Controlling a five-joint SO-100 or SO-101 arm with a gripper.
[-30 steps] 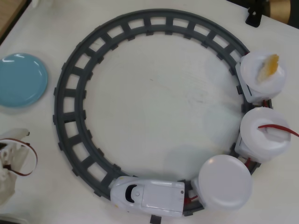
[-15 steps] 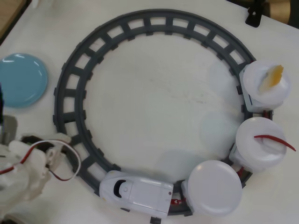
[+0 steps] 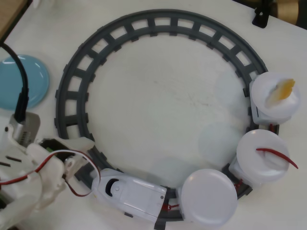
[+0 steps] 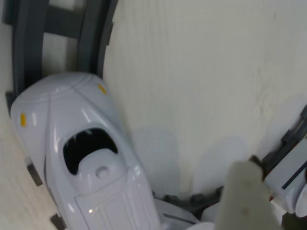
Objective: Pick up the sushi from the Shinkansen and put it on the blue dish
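In the overhead view the white Shinkansen runs along the bottom of the grey track, pulling three cars topped with white plates. The red sushi lies on the middle car's plate at the right. The blue dish sits at the far left, partly crossed by a black cable. My gripper reaches in from the lower left, over the track just ahead of the train's nose and far from the sushi. The wrist view shows the Shinkansen nose close up and one blurred fingertip; the jaws' gap is unclear.
A yellow-orange sushi piece rests on the last car's plate at the right. The grey circular track fills most of the white table. A dark object stands at the top right corner.
The train and its cars have moved left along the bottom of the track. My arm has come in from the lower left edge toward the track.
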